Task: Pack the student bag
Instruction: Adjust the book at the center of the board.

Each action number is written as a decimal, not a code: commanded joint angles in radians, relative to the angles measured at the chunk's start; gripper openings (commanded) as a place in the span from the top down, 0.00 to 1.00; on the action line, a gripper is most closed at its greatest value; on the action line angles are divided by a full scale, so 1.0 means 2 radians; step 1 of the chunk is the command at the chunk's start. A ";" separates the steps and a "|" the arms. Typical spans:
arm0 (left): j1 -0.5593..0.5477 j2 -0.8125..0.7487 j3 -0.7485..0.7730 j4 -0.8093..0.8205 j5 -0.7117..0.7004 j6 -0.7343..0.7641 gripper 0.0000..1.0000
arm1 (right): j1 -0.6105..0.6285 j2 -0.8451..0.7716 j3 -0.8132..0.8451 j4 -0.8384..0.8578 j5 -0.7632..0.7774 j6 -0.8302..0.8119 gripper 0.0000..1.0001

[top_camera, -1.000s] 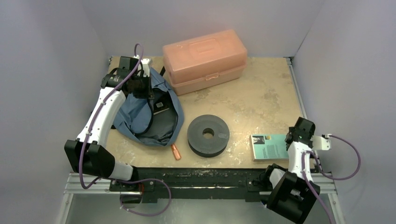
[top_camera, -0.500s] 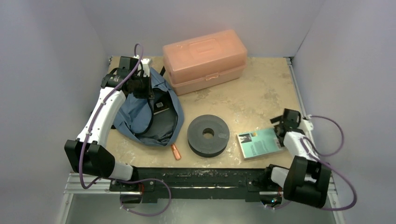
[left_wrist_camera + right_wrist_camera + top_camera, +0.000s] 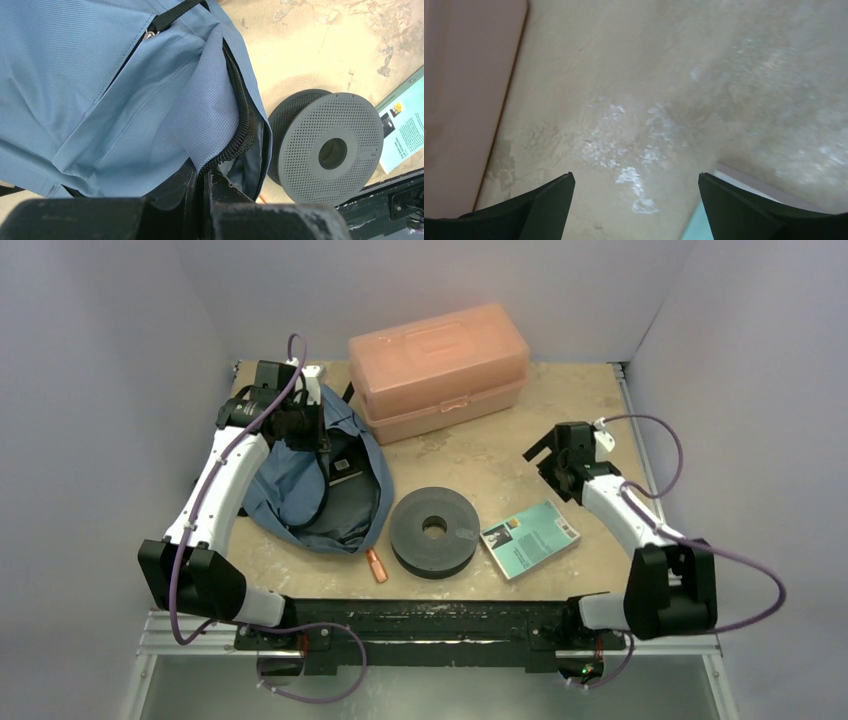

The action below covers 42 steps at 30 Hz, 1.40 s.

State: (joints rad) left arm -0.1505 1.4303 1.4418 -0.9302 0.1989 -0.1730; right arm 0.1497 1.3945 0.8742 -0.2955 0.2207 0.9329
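Bag (image 3: 300, 490) lies on the far-left part of the desk (image 3: 570, 430), just beside the pink box (image 3: 438, 368). The grey reel (image 3: 433, 530) is near its right flank and a small orange item (image 3: 376, 565) sits at its near edge. My left jaws are clenched on the fabric lip by the zipper (image 3: 243, 120), holding the mouth apart; dark lining shows inside. My right jaws stand wide apart over bare desk between the box and the book (image 3: 530, 538), grasping nothing. Handling judgement: the bag is soft, light and limp. It will sag and fold wherever unsupported, so the mouth will likely close if I let go. Best hold is the stiffer zipper seam or a strap, not loose cloth, which may slip. The book looks thin and flat, probably awkward to pinch from above.
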 commanded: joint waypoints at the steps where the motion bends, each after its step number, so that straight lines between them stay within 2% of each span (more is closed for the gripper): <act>1: 0.002 -0.015 0.008 0.021 0.021 -0.006 0.98 | -0.031 -0.089 -0.051 -0.087 0.053 0.003 0.01; 4: 0.002 -0.018 0.007 0.020 0.021 -0.006 0.91 | -0.071 -0.148 -0.092 -0.132 0.038 0.009 0.01; 7: 0.002 -0.027 0.005 0.021 0.012 -0.008 0.79 | -0.098 -0.204 -0.116 -0.175 0.059 0.011 0.01; 12: 0.002 -0.061 -0.016 0.047 -0.007 -0.009 0.65 | -0.098 -0.214 -0.126 -0.208 0.056 0.003 0.01; 16: 0.002 -0.086 -0.032 0.070 -0.002 -0.011 0.61 | -0.096 -0.195 -0.152 -0.170 -0.023 -0.006 0.01; 18: -0.003 -0.107 -0.044 0.088 0.002 -0.008 0.60 | -0.091 -0.189 -0.173 -0.126 -0.067 -0.011 0.01; 19: -0.008 -0.125 -0.051 0.098 0.002 -0.007 0.58 | -0.090 -0.190 -0.185 -0.095 -0.096 -0.019 0.04; 21: -0.022 -0.158 -0.070 0.125 -0.006 -0.007 0.43 | -0.085 -0.194 -0.203 -0.045 -0.125 -0.022 0.20; 23: -0.044 -0.195 -0.098 0.167 -0.011 -0.009 0.30 | -0.079 -0.191 -0.204 -0.011 -0.123 -0.025 0.29; 27: -0.131 -0.224 -0.116 0.193 -0.040 -0.019 0.25 | -0.079 -0.167 -0.187 0.030 -0.097 -0.025 0.29; 28: -0.146 -0.222 -0.122 0.199 -0.027 -0.032 0.24 | -0.079 -0.158 -0.186 0.047 -0.096 -0.051 0.41; 29: -0.160 -0.218 -0.131 0.214 -0.013 -0.053 0.23 | -0.079 -0.145 -0.182 0.062 -0.097 -0.062 0.54; 32: -0.210 -0.189 -0.159 0.271 -0.005 -0.103 0.23 | -0.079 -0.109 -0.170 0.095 -0.095 -0.077 0.68; 35: -0.271 -0.123 -0.147 0.298 -0.035 -0.112 0.24 | -0.079 -0.083 -0.170 0.151 -0.098 -0.083 0.73; 38: -0.312 -0.025 -0.100 0.302 -0.040 -0.122 0.27 | -0.066 -0.039 -0.144 0.173 -0.104 -0.096 0.79; 40: -0.335 0.032 -0.064 0.303 -0.037 -0.130 0.28 | -0.061 -0.009 -0.108 0.173 -0.109 -0.113 0.78; 42: -0.351 0.086 -0.020 0.302 -0.027 -0.138 0.27 | -0.058 0.013 -0.072 0.139 -0.117 -0.135 0.72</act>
State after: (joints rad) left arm -0.7918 1.4662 1.2469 -0.3824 0.1390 -0.3904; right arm 0.0128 1.3529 0.5919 -0.0471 0.0074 0.7563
